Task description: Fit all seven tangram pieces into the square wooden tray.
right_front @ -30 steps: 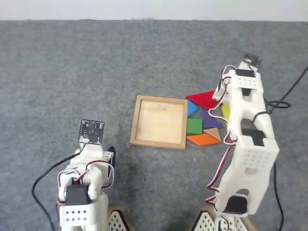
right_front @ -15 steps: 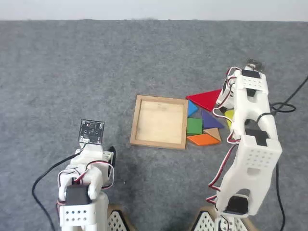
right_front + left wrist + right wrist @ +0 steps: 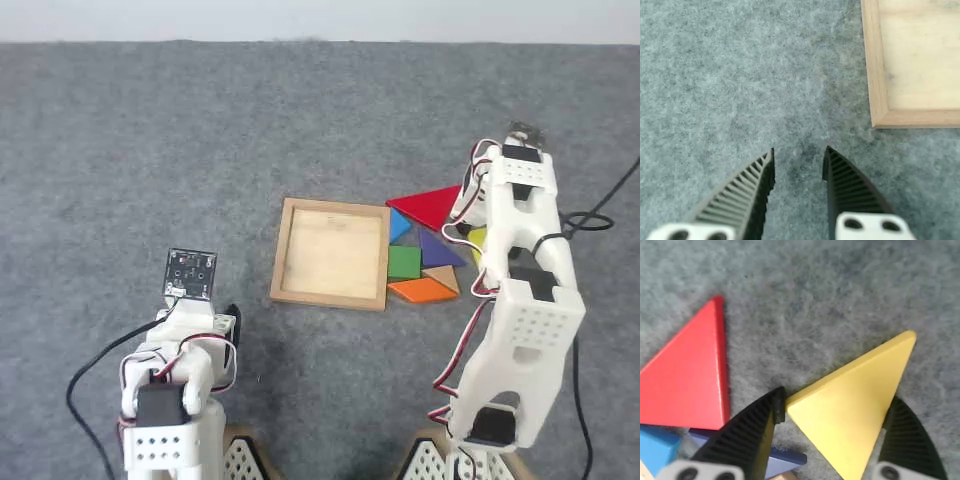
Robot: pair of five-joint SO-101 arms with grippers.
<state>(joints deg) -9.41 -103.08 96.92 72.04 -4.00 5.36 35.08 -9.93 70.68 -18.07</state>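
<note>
Right wrist view puts the right tool (image 3: pixel 837 400) wide, one finger at each side of the yellow triangle (image 3: pixel 855 410), which lies flat on the grey bench (image 3: pixel 840 290) near the red triangle (image 3: pixel 690 375). High view hides that yellow piece almost fully under the arm (image 3: pixel 520 250), but shows the tray (image 3: pixel 281 250) left of the other pieces. Left tool (image 3: pixel 799 155) stands narrowly parted just beside a tray corner.

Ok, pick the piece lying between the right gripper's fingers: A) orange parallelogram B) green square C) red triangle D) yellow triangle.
D: in the right wrist view the yellow triangle lies between the spread fingers of the right gripper, with the red triangle off beside it.
</note>
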